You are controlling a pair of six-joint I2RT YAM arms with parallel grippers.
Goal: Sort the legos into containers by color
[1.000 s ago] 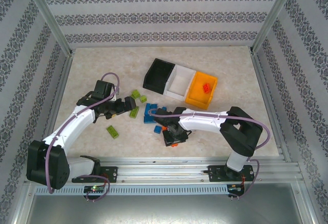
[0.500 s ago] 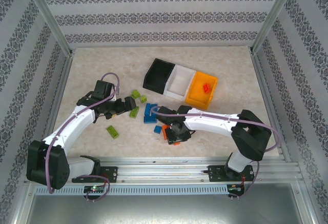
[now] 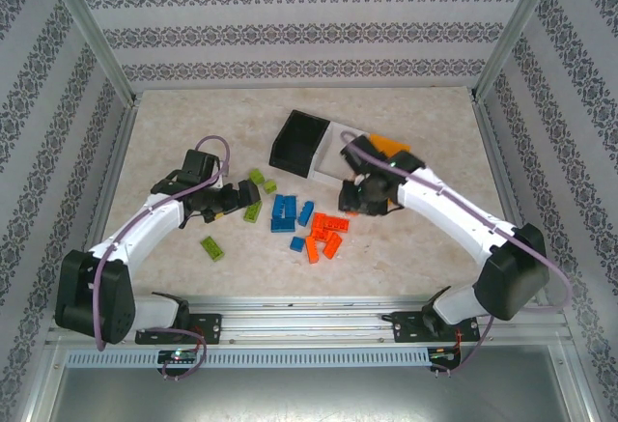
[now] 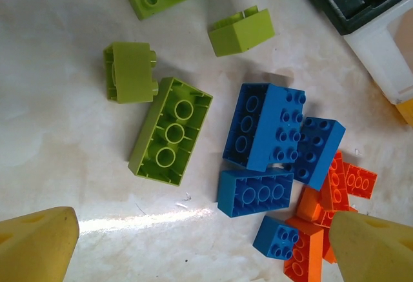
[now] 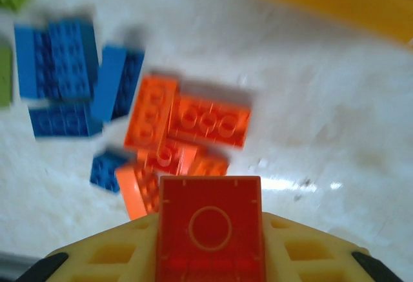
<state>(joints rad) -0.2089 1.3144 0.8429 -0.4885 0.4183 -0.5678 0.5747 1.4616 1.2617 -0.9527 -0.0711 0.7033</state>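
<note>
Right gripper [image 3: 359,194]: pinching orange-red brick [image 5: 208,230] between its fingers.
Left gripper [image 4: 193,246]: fingers sitting spread wide, lime brick [image 4: 170,131] lying ahead, untouched.

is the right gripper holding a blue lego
No, the right wrist view shows the right gripper clamped on an orange-red brick, with the blue ones lying on the table.

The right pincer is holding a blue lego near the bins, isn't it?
Not quite, the colour is wrong. The right pincer is holding an orange-red lego near the bins, not a blue one. The right wrist view shows the orange-red brick clamped in it.
</note>
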